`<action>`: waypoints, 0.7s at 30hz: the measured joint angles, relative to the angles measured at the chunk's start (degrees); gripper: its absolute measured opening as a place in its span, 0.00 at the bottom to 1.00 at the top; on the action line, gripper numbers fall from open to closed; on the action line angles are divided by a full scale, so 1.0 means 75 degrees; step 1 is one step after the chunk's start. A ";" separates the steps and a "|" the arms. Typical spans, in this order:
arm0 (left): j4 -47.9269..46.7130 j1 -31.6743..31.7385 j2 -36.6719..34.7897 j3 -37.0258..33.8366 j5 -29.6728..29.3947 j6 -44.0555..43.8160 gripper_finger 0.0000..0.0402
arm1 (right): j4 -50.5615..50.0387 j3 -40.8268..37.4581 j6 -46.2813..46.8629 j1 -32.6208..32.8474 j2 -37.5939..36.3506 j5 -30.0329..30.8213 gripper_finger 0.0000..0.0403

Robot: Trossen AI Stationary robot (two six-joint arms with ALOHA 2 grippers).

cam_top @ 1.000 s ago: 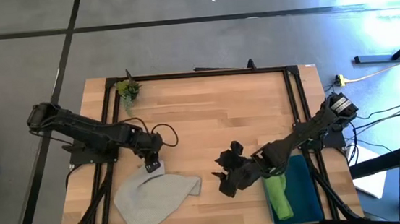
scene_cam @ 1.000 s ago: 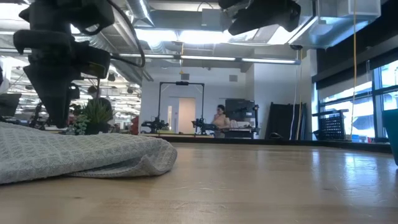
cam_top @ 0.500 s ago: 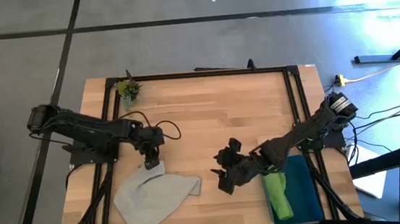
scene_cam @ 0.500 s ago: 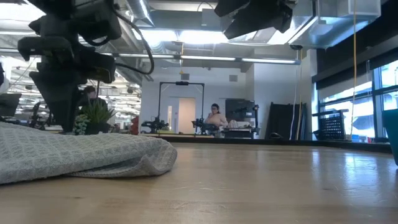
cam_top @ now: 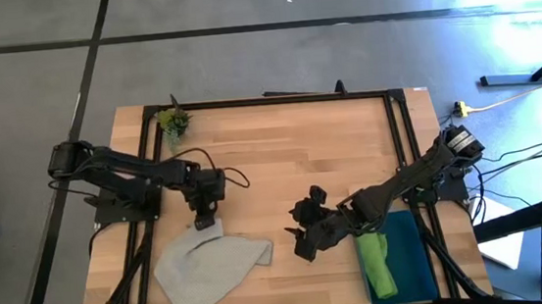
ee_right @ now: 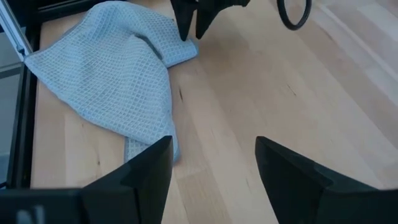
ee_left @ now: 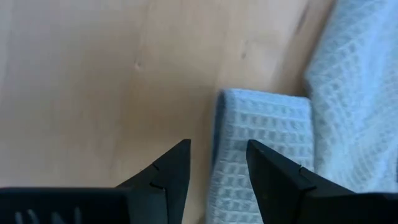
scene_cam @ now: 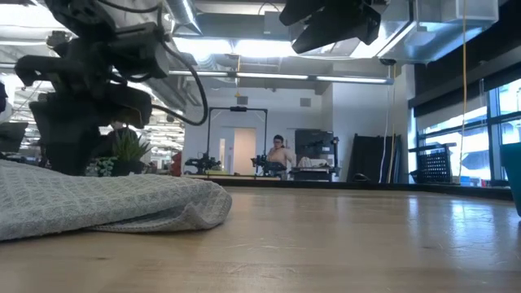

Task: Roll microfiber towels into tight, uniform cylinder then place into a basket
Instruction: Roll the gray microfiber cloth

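The grey-beige towel (cam_top: pixel 207 266) lies crumpled on the table's near left, and also shows in the low view (scene_cam: pixel 98 199) and the right wrist view (ee_right: pixel 118 74). My left gripper (cam_top: pixel 206 215) points down, open, over the towel's far corner (ee_left: pixel 264 134). The corner's edge lies between the fingertips (ee_left: pixel 217 144); I cannot tell if they touch it. The lime green towel (cam_top: pixel 376 266) lies rolled in the teal basket (cam_top: pixel 416 257) at the near right. My right gripper (cam_top: pixel 301 243) is open and empty (ee_right: pixel 214 180), raised just left of the basket.
A small green plant sprig (cam_top: pixel 173 121) stands at the table's far left corner. A black frame (cam_top: pixel 276 99) runs along the table's edges. Bare wood (cam_top: pixel 291 160) lies between the two arms and toward the far edge.
My left gripper has turned about its own axis while staying over the grey towel's far corner, and has come down a little. The towel has kept its shape.
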 joint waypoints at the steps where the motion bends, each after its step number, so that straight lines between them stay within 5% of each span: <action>1: 0.0013 0.0038 0.0000 0.0000 0.0059 0.0036 0.37 | 0.0000 0.0000 -0.0003 0.0000 0.0000 0.0000 0.57; 21: 0.0654 0.0252 0.0313 0.0000 0.1001 0.0132 0.37 | -0.0094 0.0003 0.0023 0.0000 0.0199 0.0006 0.57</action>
